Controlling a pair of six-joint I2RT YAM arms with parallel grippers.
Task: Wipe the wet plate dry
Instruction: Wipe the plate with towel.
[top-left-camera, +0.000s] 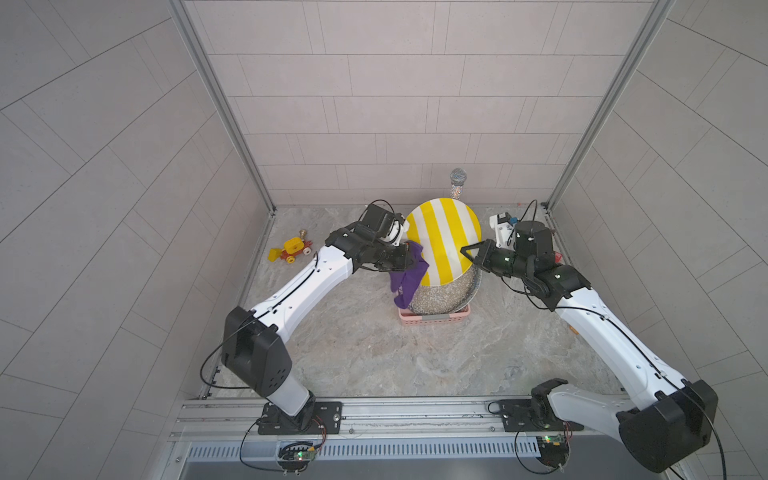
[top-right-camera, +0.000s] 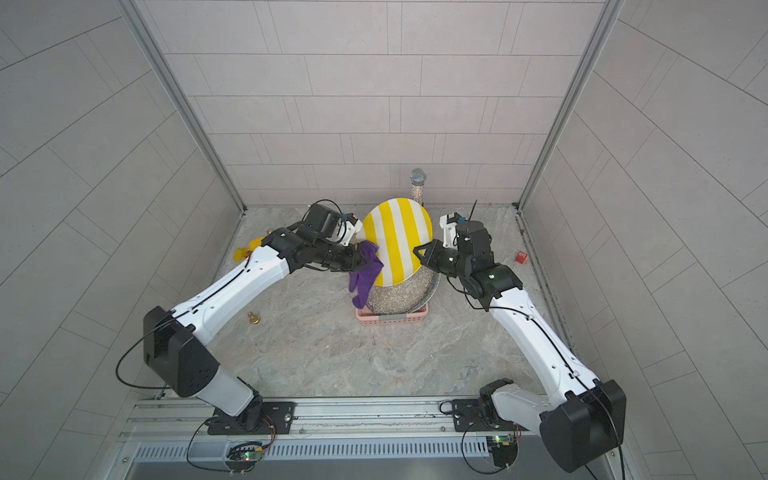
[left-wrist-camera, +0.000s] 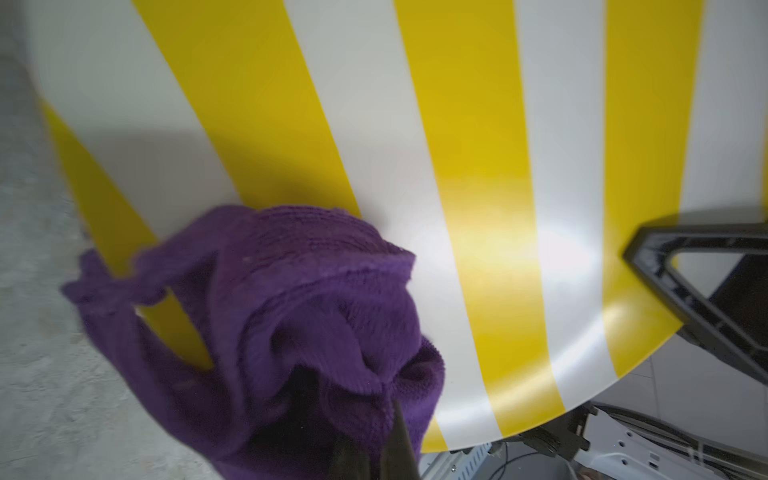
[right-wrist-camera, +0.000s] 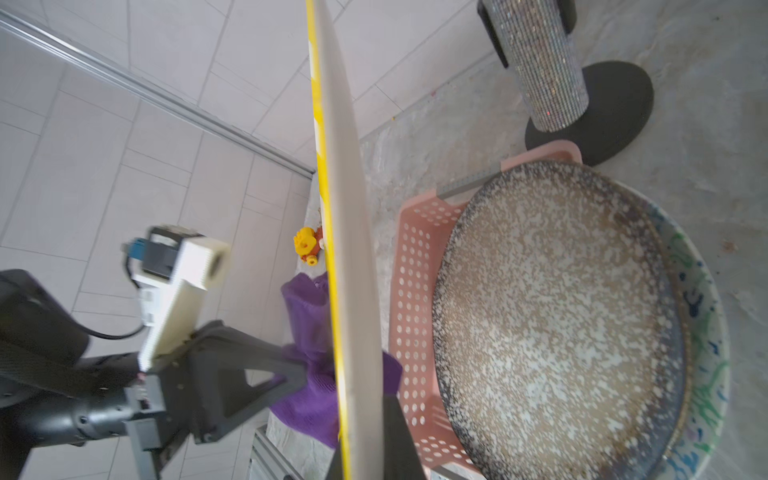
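The plate (top-left-camera: 442, 243) (top-right-camera: 397, 241), round with yellow and white stripes, stands on edge above the basket. My right gripper (top-left-camera: 467, 251) (right-wrist-camera: 365, 436) is shut on its right rim; the right wrist view shows the plate (right-wrist-camera: 345, 208) edge-on between the fingers. My left gripper (top-right-camera: 360, 259) (left-wrist-camera: 374, 449) is shut on a purple cloth (top-left-camera: 409, 274) (left-wrist-camera: 291, 311). The cloth lies bunched against the lower left of the plate's striped face (left-wrist-camera: 498, 166), and a loose end hangs down. The left fingertips are mostly buried in the cloth.
Below the plate stands a pink perforated basket (top-left-camera: 432, 319) (right-wrist-camera: 415, 270) holding a speckled plate (top-left-camera: 449, 297) and a green-and-blue patterned one (right-wrist-camera: 702, 332). A glittery microphone (top-left-camera: 457, 183) stands at the back wall. A yellow toy vehicle (top-left-camera: 291, 249), a brass bell (top-right-camera: 253, 318) and a red block (top-right-camera: 520, 257) lie on the table.
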